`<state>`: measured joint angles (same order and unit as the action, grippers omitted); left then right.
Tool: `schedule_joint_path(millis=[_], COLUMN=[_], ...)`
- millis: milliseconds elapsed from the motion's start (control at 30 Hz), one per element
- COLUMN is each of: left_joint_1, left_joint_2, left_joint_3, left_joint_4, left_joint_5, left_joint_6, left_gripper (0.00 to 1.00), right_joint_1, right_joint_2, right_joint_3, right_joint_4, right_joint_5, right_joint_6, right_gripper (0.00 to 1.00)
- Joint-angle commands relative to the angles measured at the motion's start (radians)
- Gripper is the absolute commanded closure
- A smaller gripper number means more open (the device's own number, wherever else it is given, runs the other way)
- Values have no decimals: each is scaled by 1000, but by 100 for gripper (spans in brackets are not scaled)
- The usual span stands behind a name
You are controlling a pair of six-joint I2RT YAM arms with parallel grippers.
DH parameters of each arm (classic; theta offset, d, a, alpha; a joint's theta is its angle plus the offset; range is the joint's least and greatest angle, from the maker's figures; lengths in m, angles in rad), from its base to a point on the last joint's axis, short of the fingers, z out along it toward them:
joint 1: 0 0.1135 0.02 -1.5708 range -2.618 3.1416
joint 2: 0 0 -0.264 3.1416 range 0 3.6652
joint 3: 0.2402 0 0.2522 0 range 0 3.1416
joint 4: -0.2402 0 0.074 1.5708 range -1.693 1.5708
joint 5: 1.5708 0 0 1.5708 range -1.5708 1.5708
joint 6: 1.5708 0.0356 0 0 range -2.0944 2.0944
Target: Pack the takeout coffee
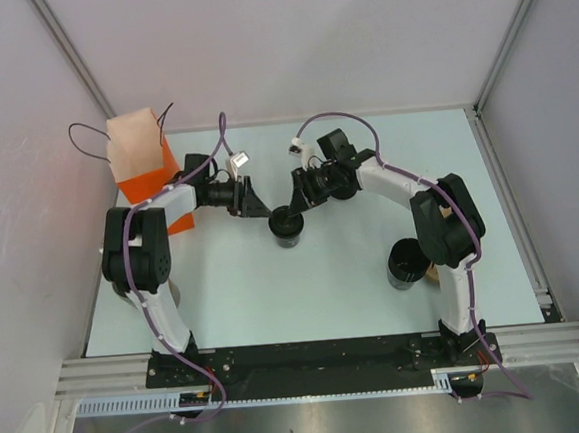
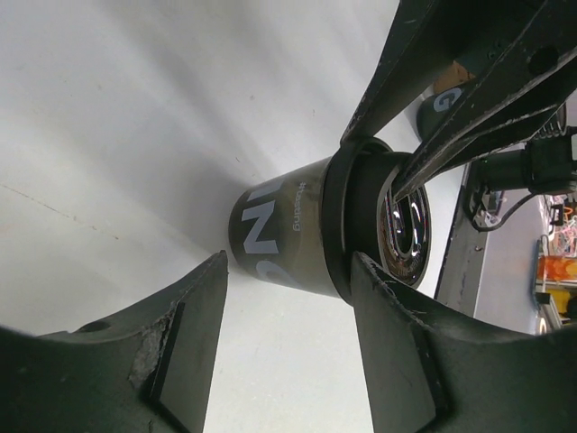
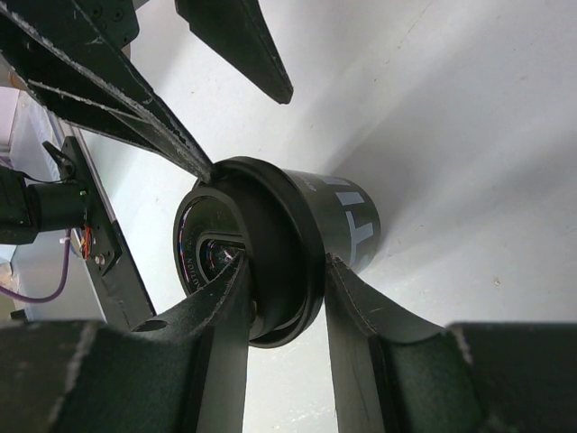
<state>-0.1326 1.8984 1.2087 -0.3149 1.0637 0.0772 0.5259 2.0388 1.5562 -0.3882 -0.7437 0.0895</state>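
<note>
The takeout coffee [image 1: 286, 225] is a small black cup with white lettering and a black lid. It stands upright on the table between my two grippers. My right gripper [image 1: 296, 198] is shut on the lid's rim, with one finger on the lid top and the other under the rim against the cup wall; the right wrist view shows this gripper [image 3: 287, 263] and the cup [image 3: 347, 225]. My left gripper [image 1: 256, 204] is open and empty. In the left wrist view its tips [image 2: 288, 262] flank the cup [image 2: 279, 234], one tip close to the lid rim.
An orange-and-white paper bag [image 1: 143, 168] with string handles stands at the back left, behind the left arm. A wider black cup [image 1: 406, 263] stands at the right near the right arm's base. Grey walls close in the table on three sides.
</note>
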Motion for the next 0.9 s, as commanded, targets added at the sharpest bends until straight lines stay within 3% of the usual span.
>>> schedule_joint_path(millis=[0,433,700,867], left_joint_1=[-10,-21,-45,-64], left_joint_2=[19,44,79,114], left_joint_3=[38,69,103,146], left_joint_4=[65,102,-13,-125], left_joint_5=[18,68,47,-34], left_joint_6=[-20,-56,32,108], left_gripper=[39,41,43,51], right_joint_1=[11,6,6,5], right_joint_2=[63,92,96,104], right_joint_3=[-8,-2,7,13], right_joint_4=[-86,-98,-107,-121], right_joint_5=[64,41,47,66], right_joint_6=[-82,-88,-86,-86], right_gripper=[68,68,69,69])
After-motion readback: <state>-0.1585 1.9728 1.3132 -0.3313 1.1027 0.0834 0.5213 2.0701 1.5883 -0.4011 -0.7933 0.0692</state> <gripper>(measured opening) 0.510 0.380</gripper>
